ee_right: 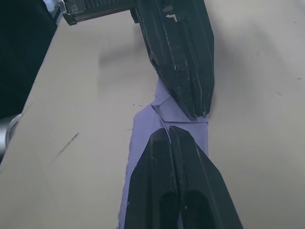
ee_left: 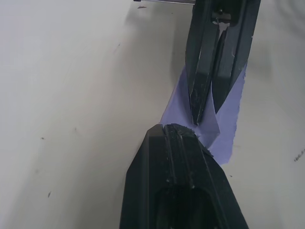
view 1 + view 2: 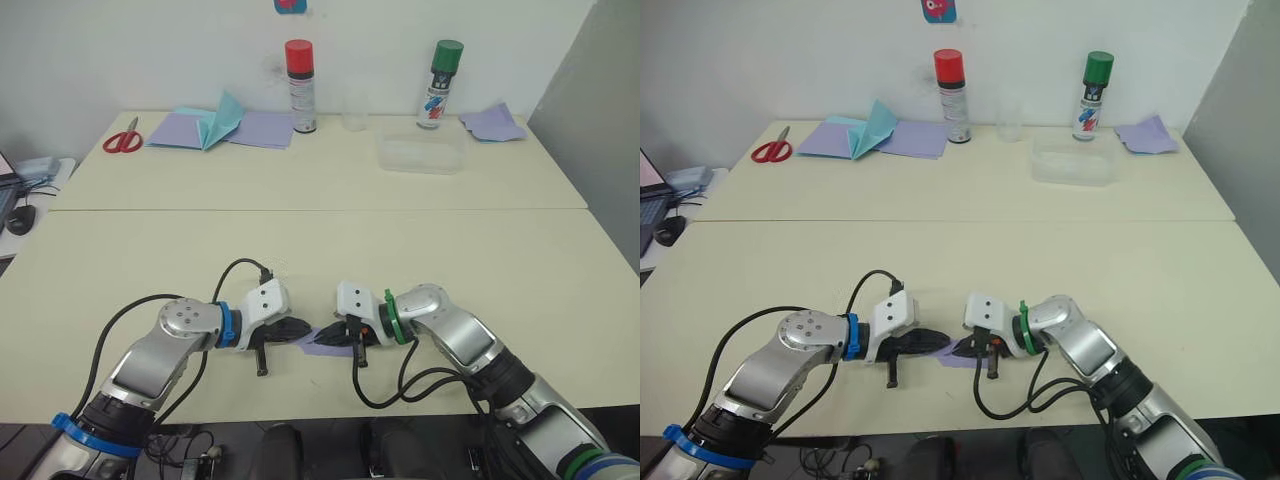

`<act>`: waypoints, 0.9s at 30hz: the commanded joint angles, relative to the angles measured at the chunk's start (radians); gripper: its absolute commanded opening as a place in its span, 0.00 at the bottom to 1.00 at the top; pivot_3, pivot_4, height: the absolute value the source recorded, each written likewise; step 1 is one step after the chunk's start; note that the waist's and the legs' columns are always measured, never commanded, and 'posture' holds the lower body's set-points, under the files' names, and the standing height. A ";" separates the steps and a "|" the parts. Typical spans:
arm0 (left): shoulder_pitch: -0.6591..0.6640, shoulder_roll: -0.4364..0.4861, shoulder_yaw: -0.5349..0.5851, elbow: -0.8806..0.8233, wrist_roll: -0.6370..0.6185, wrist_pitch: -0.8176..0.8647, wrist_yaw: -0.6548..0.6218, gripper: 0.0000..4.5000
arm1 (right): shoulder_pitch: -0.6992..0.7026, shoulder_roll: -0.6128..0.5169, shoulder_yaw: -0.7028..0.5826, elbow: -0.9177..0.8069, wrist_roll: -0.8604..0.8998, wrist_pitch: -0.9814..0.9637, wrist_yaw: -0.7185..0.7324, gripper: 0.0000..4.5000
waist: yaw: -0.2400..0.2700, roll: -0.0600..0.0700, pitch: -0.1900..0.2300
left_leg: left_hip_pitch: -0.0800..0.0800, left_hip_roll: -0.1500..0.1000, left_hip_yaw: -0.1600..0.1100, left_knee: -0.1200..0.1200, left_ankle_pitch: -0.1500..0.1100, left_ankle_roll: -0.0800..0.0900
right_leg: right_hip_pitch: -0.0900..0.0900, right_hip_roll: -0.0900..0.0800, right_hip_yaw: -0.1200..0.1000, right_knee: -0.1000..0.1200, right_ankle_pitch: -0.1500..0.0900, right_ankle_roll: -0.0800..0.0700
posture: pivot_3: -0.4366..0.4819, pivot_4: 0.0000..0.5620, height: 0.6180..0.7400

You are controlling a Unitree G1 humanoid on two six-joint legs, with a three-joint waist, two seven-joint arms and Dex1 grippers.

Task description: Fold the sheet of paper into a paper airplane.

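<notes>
Left end effector (image 3: 303, 329) and right end effector (image 3: 330, 334) pressed together, tips meeting on sheet of paper (image 3: 322, 347), lower centre; paper mostly hidden.

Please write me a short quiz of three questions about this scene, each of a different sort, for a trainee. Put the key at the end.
1. True or false: red scissors lie between the left gripper and the right gripper.
2. Which thing stands nearest to the clear container on the far table? A: the red-capped can. B: the green-capped can. C: the teal paper shape.
3. Fill in the colour: the tips of both grippers rest on the ___ sheet of paper.

Key: 1 false; 2 B; 3 lavender.
</notes>
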 commanded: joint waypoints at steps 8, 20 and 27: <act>-0.003 -0.002 -0.058 0.074 0.065 -0.018 0.019 0.00 | 0.015 -0.027 -0.002 -0.023 0.035 0.043 0.059 0.01 | 0.003 0.000 0.000 | 0.000 -0.002 0.002 0.000 0.000 0.000 | 0.001 -0.004 -0.001 0.000 0.001 0.001 | 0.48 0.27 1.00; -0.009 0.000 -0.069 0.103 0.083 -0.031 0.014 0.00 | 0.016 -0.179 -0.094 -0.220 0.189 0.215 0.184 0.70 | 0.002 0.000 -0.001 | 0.001 -0.001 0.002 0.003 0.000 0.000 | 0.001 -0.004 -0.001 0.000 0.002 0.004 | 0.48 0.27 1.00; -0.003 0.004 -0.068 0.106 0.086 -0.038 0.013 0.00 | -0.007 -0.082 -0.265 -0.222 0.218 0.291 -0.069 0.75 | 0.001 0.000 -0.002 | 0.003 -0.001 0.002 0.003 0.000 0.000 | 0.002 -0.004 -0.001 0.000 0.003 0.005 | 0.48 0.27 1.00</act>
